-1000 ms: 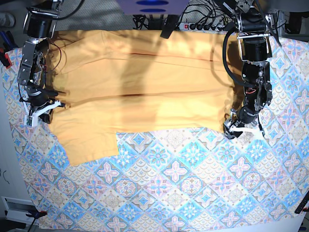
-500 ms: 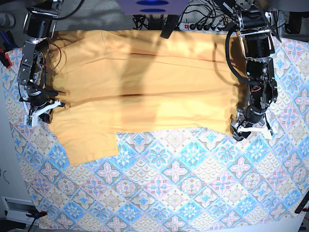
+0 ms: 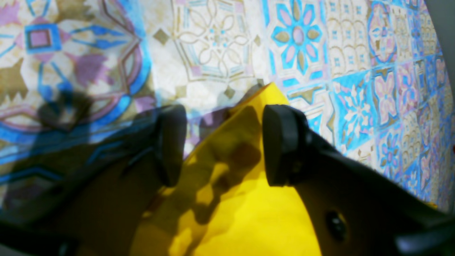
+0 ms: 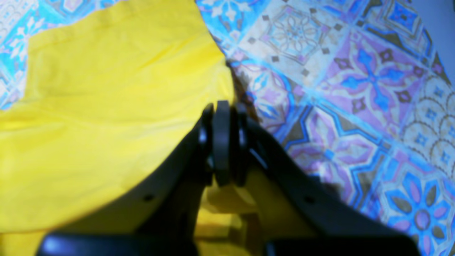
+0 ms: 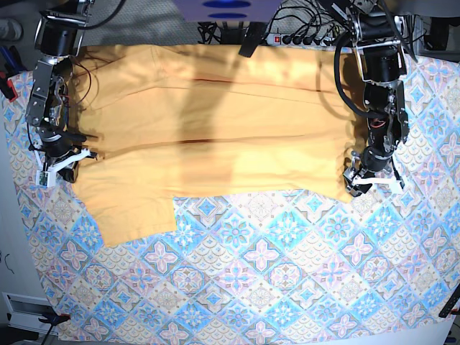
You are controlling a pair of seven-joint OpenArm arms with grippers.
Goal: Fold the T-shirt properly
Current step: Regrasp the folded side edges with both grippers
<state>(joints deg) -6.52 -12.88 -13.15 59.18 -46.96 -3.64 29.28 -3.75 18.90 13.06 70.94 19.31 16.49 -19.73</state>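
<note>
Straddling the T-shirt (image 3: 227,199) corner, the left hand (image 3: 222,142) gapes; the right hand (image 4: 222,142) pinches its edge

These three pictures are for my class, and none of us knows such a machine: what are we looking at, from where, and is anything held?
It is a robot with two arms. The base view looks down on a table under a patterned cloth, where a T-shirt lies spread. The other two pictures come from cameras on the wrists. The right hand is shut at the shirt's edge, and a grip is not clear. The left hand is open, its fingers on either side of a shirt corner, holding nothing.
</note>
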